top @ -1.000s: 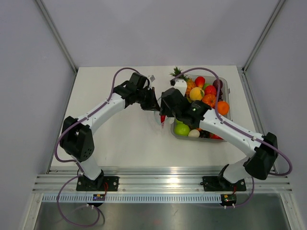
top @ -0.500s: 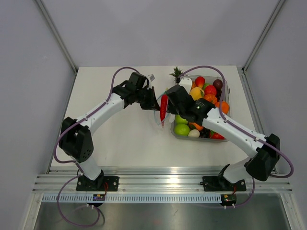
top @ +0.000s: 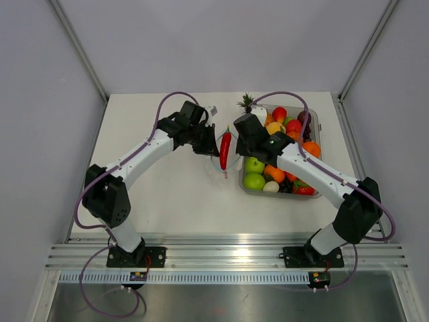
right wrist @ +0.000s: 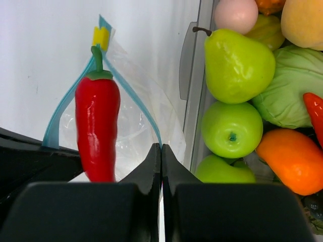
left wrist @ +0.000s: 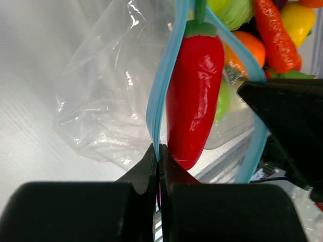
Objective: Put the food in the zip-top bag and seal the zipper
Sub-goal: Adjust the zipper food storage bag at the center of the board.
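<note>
A long red chili pepper [top: 225,149] lies in the open mouth of the clear zip-top bag [left wrist: 96,101], its green stem poking past the rim. My left gripper [left wrist: 159,151] is shut on one lip of the light-blue zipper [left wrist: 156,101]. My right gripper [right wrist: 161,147] is shut on the opposite lip [right wrist: 147,118], right beside the chili [right wrist: 97,128]. From above, the left gripper [top: 209,145] and the right gripper [top: 236,146] flank the pepper, holding the two lips apart. In the left wrist view the chili [left wrist: 194,96] hangs between the two blue strips.
Just right of the bag stands a rigid clear tray [top: 318,171] full of toy produce: green apples [top: 254,181], a pear [right wrist: 234,65], oranges, a pineapple [top: 247,102]. Its near wall almost touches the bag. White tabletop [top: 167,188] lies to the left and front.
The right gripper let go of the chili, which now rests in the bag's mouth, then closed on the bag's right lip. The left gripper kept its hold on the other lip.
</note>
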Available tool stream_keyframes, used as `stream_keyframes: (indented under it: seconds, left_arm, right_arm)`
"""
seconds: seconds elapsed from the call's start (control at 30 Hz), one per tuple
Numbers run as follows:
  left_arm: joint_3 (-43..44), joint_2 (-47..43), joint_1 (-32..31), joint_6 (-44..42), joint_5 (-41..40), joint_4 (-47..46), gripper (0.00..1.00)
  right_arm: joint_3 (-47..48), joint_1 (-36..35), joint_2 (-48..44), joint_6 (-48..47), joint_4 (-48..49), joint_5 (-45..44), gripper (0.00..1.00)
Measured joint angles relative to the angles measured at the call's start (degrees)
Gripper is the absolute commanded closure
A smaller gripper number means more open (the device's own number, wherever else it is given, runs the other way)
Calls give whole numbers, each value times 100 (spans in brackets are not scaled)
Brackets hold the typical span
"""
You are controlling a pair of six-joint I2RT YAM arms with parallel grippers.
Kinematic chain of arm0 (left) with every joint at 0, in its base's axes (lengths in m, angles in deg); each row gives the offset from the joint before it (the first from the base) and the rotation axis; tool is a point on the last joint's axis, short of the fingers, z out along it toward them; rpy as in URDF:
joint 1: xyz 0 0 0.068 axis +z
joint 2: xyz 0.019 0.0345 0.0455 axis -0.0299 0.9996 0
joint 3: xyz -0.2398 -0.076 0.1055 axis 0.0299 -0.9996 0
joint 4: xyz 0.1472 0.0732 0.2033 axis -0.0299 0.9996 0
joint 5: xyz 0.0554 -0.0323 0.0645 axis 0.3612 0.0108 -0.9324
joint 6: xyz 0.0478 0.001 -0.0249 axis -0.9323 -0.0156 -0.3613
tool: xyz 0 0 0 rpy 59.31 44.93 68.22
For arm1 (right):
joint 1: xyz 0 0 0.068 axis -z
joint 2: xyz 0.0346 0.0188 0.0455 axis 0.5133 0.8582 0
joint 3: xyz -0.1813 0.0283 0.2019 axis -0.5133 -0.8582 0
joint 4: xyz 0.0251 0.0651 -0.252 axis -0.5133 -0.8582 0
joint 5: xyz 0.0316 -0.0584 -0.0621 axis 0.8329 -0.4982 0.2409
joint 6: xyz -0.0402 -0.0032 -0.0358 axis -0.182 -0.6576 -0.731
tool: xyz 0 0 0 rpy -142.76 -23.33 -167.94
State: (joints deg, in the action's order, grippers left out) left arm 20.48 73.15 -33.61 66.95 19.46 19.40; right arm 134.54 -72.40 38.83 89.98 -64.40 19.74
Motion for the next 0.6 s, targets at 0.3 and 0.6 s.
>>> stream_keyframes:
  seconds: [0.3, 0.6]
  left_arm:
    - [168, -52, 15, -623, -459, 496, 100]
    - [195, -223, 13, -918, -367, 566, 100]
  right_arm:
    - [26, 39, -26, 105, 173, -85, 100]
    - [813, 44, 286, 17, 284, -238, 100]
